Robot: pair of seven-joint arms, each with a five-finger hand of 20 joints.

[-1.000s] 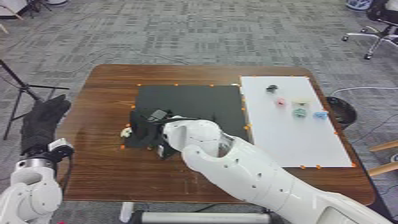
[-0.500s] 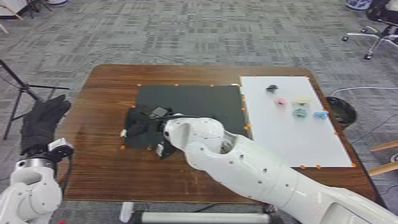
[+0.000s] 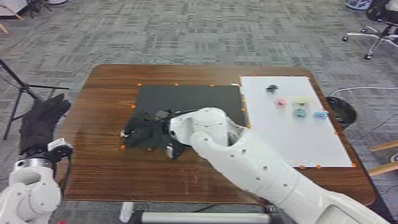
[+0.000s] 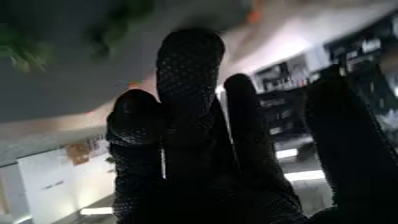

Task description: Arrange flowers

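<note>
Brown table (image 3: 107,170), dark round bin (image 3: 343,112) alongside, contents unclear; right robot hand (image 3: 154,131) over black mat (image 3: 195,98), fingers straight, hold uncertain.

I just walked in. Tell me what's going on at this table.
The robot's right hand is over the black mat, its fingers straight, close to a small pale thing at the mat's left edge; I can't tell whether they touch. The left hand is off to the table's left, handling nothing. Small pink, pale yellow, teal and blue pieces, probably flowers, lie on the white board.
</note>
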